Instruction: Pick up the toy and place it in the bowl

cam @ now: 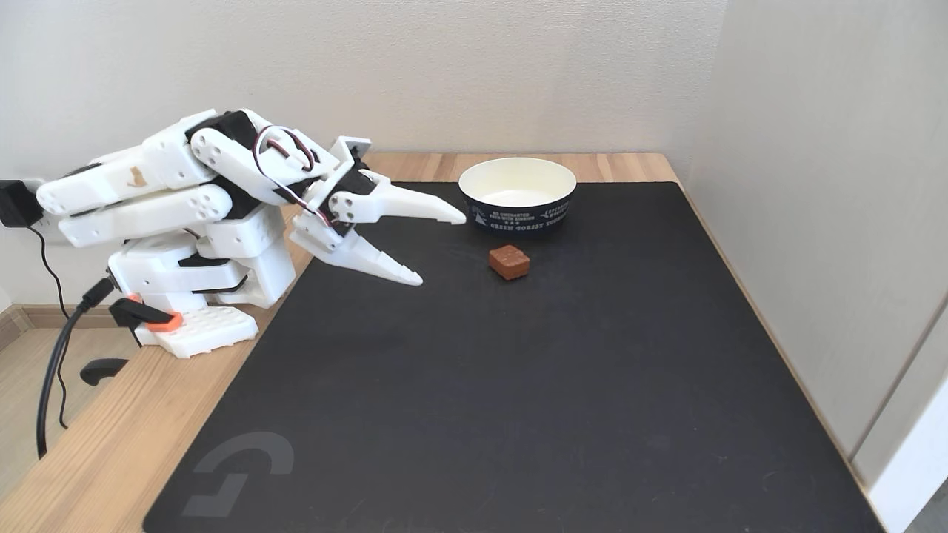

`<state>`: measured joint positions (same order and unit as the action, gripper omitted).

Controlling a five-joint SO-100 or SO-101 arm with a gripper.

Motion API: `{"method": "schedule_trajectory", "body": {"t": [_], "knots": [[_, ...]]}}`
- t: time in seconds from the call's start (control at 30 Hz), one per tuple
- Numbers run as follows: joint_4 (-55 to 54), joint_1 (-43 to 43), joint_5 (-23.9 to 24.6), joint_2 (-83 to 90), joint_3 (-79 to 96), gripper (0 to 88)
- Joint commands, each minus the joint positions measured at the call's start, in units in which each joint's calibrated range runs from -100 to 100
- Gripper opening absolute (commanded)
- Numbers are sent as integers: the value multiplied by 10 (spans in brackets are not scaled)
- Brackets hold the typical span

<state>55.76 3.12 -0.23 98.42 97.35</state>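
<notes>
On mat (518, 385): toy (509, 261) beside bowl (517, 195); fingers (442, 248) spread, empty; lettering unreadable.

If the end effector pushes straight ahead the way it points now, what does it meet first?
Probably the toy: the open end effector points right and slightly downward toward it. The upper finger aims nearer the bowl, though depth is unclear from this view.

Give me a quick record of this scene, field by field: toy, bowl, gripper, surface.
toy: red-brown block on the mat, just in front of the bowl, apart from it
bowl: navy outside, cream inside, upright, nothing seen in it
gripper: open, left of the toy, holding nothing
surface: black mat on a wooden table
task state: toy not yet picked up
</notes>
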Motion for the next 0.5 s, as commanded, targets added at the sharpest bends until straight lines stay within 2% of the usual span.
{"method": "schedule_trajectory", "body": {"t": [0.0, 0.4, 0.47], "knots": [[44, -35, 71, -96, -143, 357], [83, -106, 69, -660, -573, 357], [85, -121, 48, -756, -650, 357]]}}
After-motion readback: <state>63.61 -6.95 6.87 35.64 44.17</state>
